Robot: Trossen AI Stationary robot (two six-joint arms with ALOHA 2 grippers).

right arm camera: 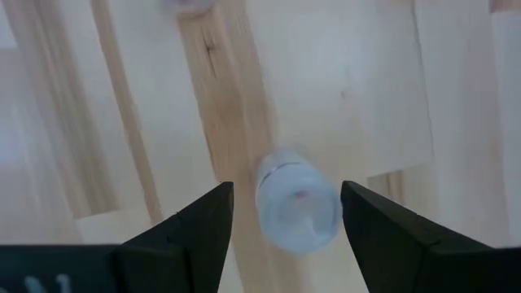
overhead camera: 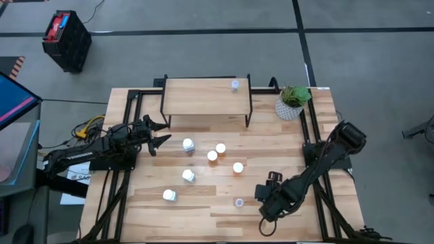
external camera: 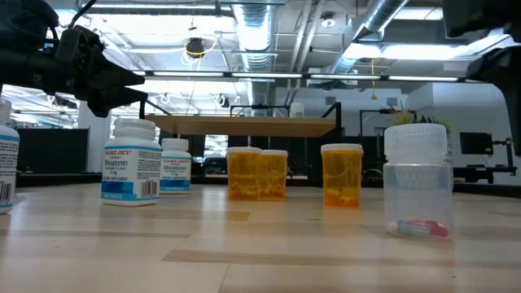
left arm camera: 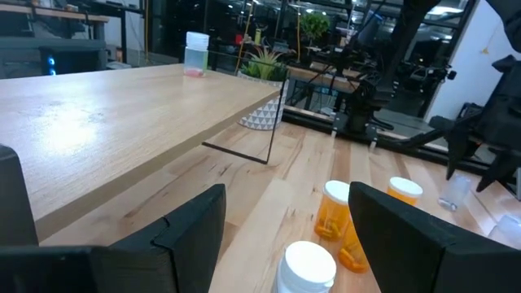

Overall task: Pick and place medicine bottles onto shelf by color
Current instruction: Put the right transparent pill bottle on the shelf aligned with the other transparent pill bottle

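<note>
Right claw (right arm camera: 281, 216) hangs over one clear bottle (right arm camera: 297, 199) near the tabletop's (overhead camera: 203, 210) front edge, fingers apart, straddling it from above; contact cannot be judged, the bottle being blurred in the wrist view. Left claw (overhead camera: 161, 133) sits by the shelf's (overhead camera: 196, 95) left end, fingers apart, empty. One clear bottle on the shelf (overhead camera: 235, 85) stands near its right end. Three white bottles (overhead camera: 188, 144) and three orange bottles (overhead camera: 220, 148) stand mid-tabletop. In the low view the leftmost white bottle is cut off at the frame edge. Three clear bottles can be made out.
</note>
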